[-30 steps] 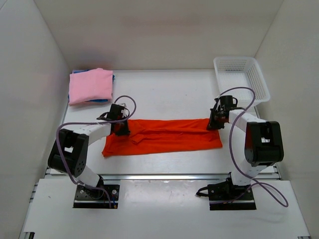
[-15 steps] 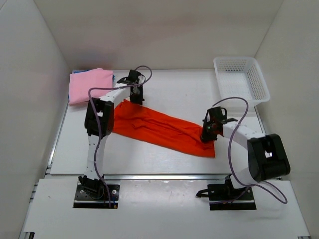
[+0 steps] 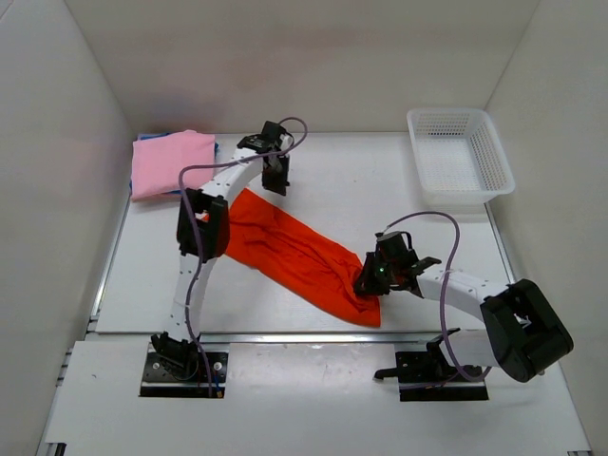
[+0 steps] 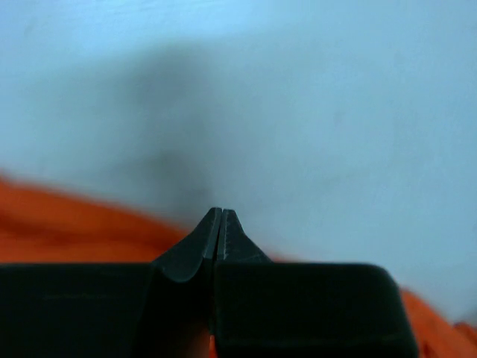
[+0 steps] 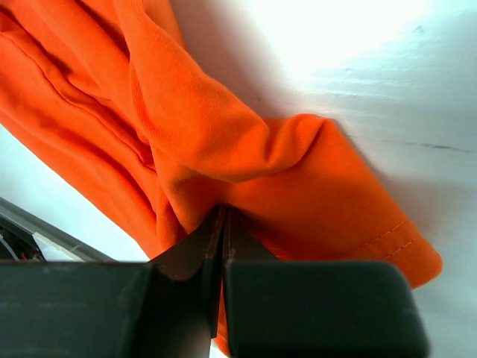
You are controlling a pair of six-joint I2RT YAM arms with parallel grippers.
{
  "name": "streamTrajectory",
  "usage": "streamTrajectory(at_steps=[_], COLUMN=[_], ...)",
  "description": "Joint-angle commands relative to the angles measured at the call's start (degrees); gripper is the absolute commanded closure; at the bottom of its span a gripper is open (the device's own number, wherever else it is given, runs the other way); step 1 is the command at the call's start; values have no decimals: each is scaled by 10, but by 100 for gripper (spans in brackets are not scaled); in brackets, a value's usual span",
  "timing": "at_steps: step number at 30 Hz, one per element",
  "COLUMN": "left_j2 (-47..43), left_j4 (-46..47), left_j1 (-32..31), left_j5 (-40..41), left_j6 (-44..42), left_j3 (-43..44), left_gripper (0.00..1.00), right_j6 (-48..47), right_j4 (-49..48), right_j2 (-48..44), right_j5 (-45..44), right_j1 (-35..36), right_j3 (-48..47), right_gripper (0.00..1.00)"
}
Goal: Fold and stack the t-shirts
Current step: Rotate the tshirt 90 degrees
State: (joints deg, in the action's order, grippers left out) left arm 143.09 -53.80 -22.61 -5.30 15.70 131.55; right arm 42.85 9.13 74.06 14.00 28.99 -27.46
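**The right arm swings the bright orange-red cloth t-shirt (image 3: 294, 249) onto a slant**

Since a second ago the left pincer (image 3: 277, 182) has travelled from the near left to the far middle. The right pincer (image 3: 366, 282) has come nearer and leftward. The shirt, which lay straight across, now runs diagonally from far left to near right.

It rests on a white bench (image 3: 380, 180) walled in white on three sides. Only the overhead view shows the white plastic mesh basket (image 3: 496, 161) in the far right corner and, at the far left, the folded light pink t-shirt (image 3: 171, 163) lying on a blue t-shirt (image 3: 216, 149).

The right wrist view shows its pincer pressed together on a bunched fold beside the hemmed corner. The left wrist view shows its pincer closed tip to tip over blurred orange cloth. Overhead, the shirt's far end lies near that pincer, not held by it.
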Motion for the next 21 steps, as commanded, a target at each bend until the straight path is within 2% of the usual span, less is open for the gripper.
streamTrajectory(at_steps=[1, 2, 3, 4, 6, 9, 16, 17, 19, 21], left_j2=[-202, -268, -330, -359, -440, -473, -435, -428, -396, -357], left_j4=[62, 85, 129, 159, 197, 194, 224, 237, 256, 241], left_j1=[25, 28, 40, 42, 70, 95, 65, 69, 70, 70], left_j5=[13, 16, 16, 13, -7, -3, 42, 42, 36, 31], left_j6=[6, 19, 27, 38, 43, 33, 39, 41, 49, 44], left_j3=[-142, -236, -281, -366, -497, -589, -676, -676, -665, -629], left_gripper=[99, 98, 96, 91, 90, 93, 91, 91, 91, 94], right_j6=[-34, -40, -51, -58, -69, -80, -81, -79, -80, -77], right_j4=[15, 14, 11, 12, 16, 12, 10, 13, 25, 33], right_j2=[7, 10, 16, 16, 13, 3, -40, -48, -72, -94], right_j5=[-23, -21, -20, -15, -13, -11, -8, -11, -14, -14], right_j1=[-18, -24, -29, -36, -38, -36, -35, -45, -53, -72], right_j3=[20, 15, 15, 14, 10, 14, 32, 35, 54, 71], right_gripper=[100, 100, 99, 100, 100, 100, 100, 100, 92, 90])
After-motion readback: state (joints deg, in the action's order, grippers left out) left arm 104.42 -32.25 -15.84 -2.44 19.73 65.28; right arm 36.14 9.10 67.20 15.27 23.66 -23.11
